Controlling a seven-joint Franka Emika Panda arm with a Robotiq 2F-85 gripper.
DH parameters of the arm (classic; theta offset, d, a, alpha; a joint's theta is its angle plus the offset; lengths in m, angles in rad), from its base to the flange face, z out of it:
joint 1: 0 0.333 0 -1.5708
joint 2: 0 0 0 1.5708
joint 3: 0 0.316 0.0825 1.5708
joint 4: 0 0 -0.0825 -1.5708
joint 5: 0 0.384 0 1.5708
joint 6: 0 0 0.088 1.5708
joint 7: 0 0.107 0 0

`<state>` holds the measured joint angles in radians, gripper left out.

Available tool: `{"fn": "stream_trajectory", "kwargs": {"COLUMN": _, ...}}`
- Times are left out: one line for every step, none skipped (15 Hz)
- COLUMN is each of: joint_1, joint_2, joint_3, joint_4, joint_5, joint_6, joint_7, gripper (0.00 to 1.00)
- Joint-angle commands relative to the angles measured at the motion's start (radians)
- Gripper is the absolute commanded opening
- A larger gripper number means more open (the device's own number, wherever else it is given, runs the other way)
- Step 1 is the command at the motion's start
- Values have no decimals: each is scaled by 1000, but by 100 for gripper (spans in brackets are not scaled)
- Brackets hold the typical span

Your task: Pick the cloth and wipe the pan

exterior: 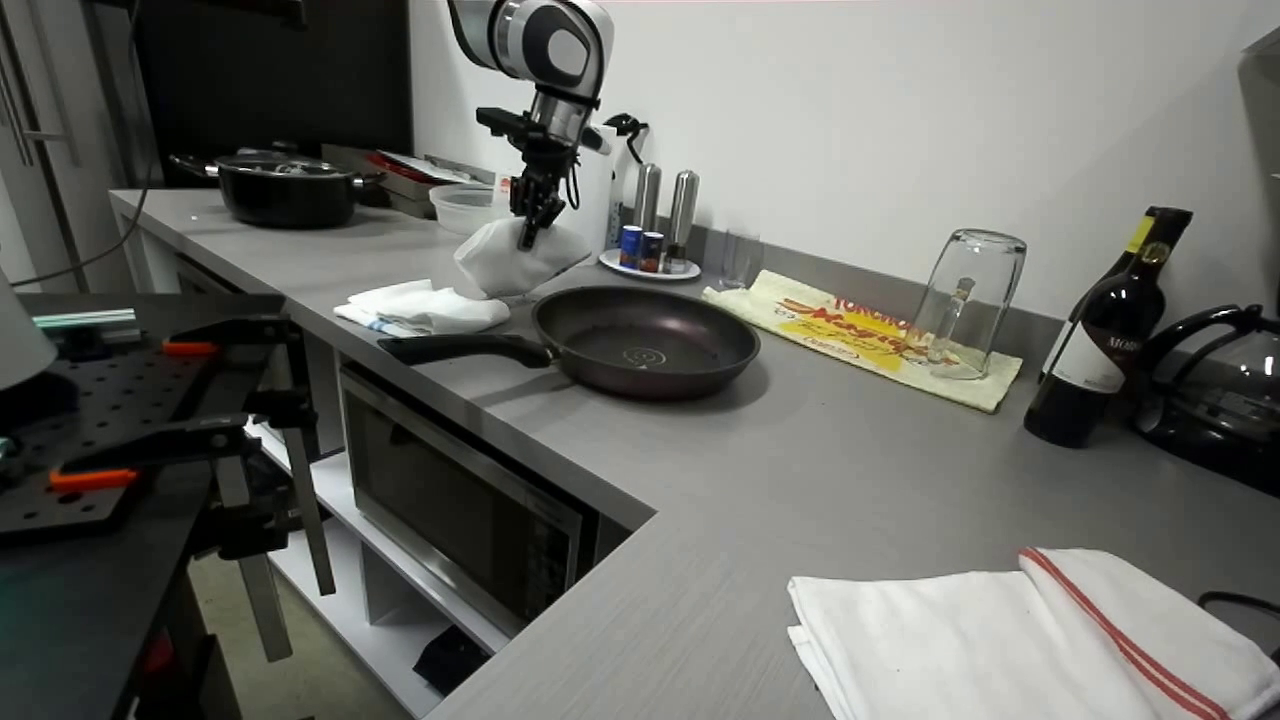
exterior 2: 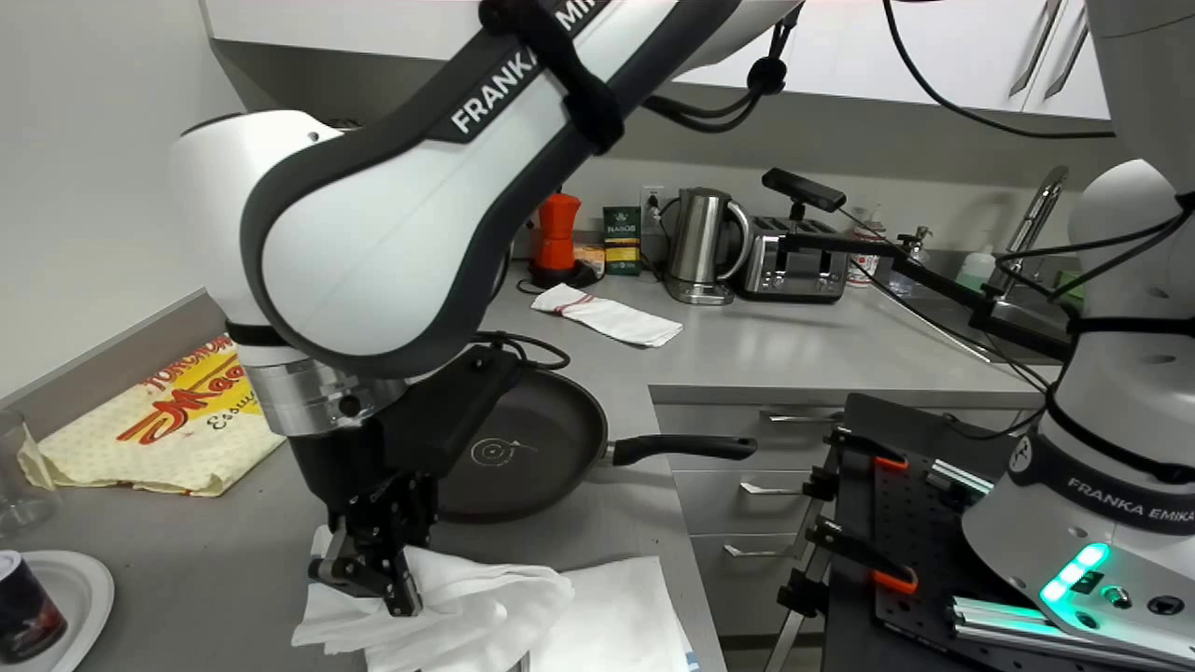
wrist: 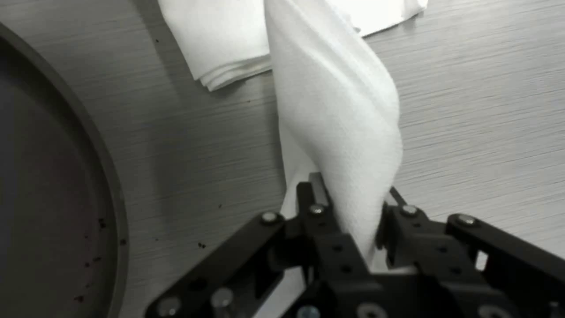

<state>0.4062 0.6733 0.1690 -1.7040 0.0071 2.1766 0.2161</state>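
Note:
A white cloth (exterior: 500,262) is bunched between the fingers of my gripper (exterior: 530,235), which is opening around it close above the counter. In the wrist view the cloth (wrist: 340,110) rises between both fingertips (wrist: 355,187). A folded white cloth with a blue stripe (exterior: 425,308) lies beside it, also visible in an exterior view (exterior 2: 611,616); I cannot tell if the two are joined. The dark frying pan (exterior: 650,345) sits on the counter beside the gripper, handle towards the counter's front edge. It also shows in the wrist view (wrist: 48,176), with small dark specks near its rim.
A white plate (exterior: 612,262) with small cans and shakers stands by the wall, near a glass. A yellow printed cloth (exterior: 850,335) lies behind the pan under a glass. A wine bottle (exterior: 1105,330), a red-striped towel (exterior: 1000,640) and a black pot (exterior: 285,190) stand farther off.

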Motion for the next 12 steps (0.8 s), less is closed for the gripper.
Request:
{"fn": "stream_trajectory", "kwargs": {"joint_1": -8, "joint_2": -63, "joint_3": 11, "joint_4": -48, "joint_5": 4, "joint_6": 2, "joint_7": 11, "gripper": 57}}
{"fn": "stream_trajectory", "kwargs": {"joint_1": -11, "joint_2": -76, "joint_3": 17, "joint_4": -53, "joint_5": 8, "joint_6": -6, "joint_7": 5, "gripper": 66}}
{"fn": "stream_trajectory", "kwargs": {"joint_1": -11, "joint_2": -93, "joint_3": 20, "joint_4": -62, "joint_5": 7, "joint_6": -10, "joint_7": 2, "gripper": 72}}
{"fn": "stream_trajectory", "kwargs": {"joint_1": -14, "joint_2": -112, "joint_3": 24, "joint_4": -72, "joint_5": 8, "joint_6": -15, "joint_7": -2, "gripper": 78}}
{"fn": "stream_trajectory", "kwargs": {"joint_1": -13, "joint_2": -132, "joint_3": 25, "joint_4": -83, "joint_5": 4, "joint_6": -16, "joint_7": -1, "gripper": 87}}
{"fn": "stream_trajectory", "kwargs": {"joint_1": -15, "joint_2": -153, "joint_3": 26, "joint_4": -93, "joint_5": 2, "joint_6": -21, "joint_7": -3, "gripper": 93}}
{"fn": "stream_trajectory", "kwargs": {"joint_1": -15, "joint_2": -176, "joint_3": 25, "joint_4": -107, "joint_5": -3, "joint_6": -22, "joint_7": -3, "gripper": 100}}
{"fn": "stream_trajectory", "kwargs": {"joint_1": -19, "joint_2": -207, "joint_3": 23, "joint_4": -125, "joint_5": -7, "joint_6": -33, "joint_7": -5, "gripper": 100}}
{"fn": "stream_trajectory", "kwargs": {"joint_1": -23, "joint_2": -240, "joint_3": 21, "joint_4": -146, "joint_5": -11, "joint_6": -43, "joint_7": -7, "gripper": 100}}
{"fn": "stream_trajectory", "kwargs": {"joint_1": -28, "joint_2": -274, "joint_3": 20, "joint_4": -168, "joint_5": -15, "joint_6": -56, "joint_7": -8, "gripper": 100}}
{"fn": "stream_trajectory", "kwargs": {"joint_1": -37, "joint_2": -316, "joint_3": 21, "joint_4": -194, "joint_5": -12, "joint_6": -68, "joint_7": -8, "gripper": 100}}
{"fn": "stream_trajectory", "kwargs": {"joint_1": -42, "joint_2": -363, "joint_3": 19, "joint_4": -226, "joint_5": -18, "joint_6": -75, "joint_7": -2, "gripper": 100}}
